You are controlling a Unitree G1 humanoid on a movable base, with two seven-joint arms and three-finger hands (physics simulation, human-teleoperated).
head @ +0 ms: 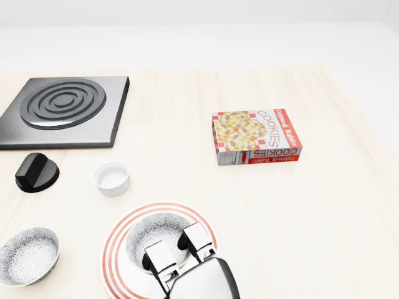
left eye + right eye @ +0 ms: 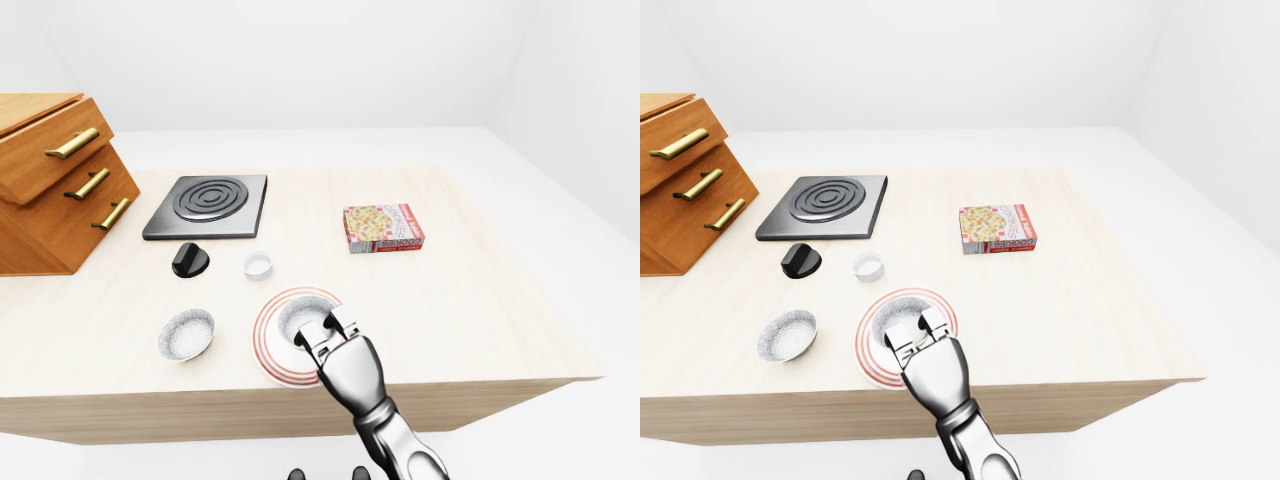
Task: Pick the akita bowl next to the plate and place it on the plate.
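Note:
A red-ringed plate [image 1: 113,254] lies near the bottom edge of the table in the head view. A patterned akita bowl [image 1: 156,232] sits upright in the plate's middle. My right hand [image 1: 166,251] reaches in from the bottom, with two fingers [image 1: 197,239] hooked over the bowl's near rim and standing apart; the thumb is hidden. A second akita bowl [image 1: 28,255] rests on the table left of the plate, apart from it. My left hand does not show in any view.
Above the plate stand a small white cup [image 1: 112,178] and a black knob [image 1: 36,172]. A stove plate [image 1: 62,109] lies top left, a cookie box [image 1: 255,137] to the right, and a wooden drawer cabinet [image 2: 55,180] at the far left.

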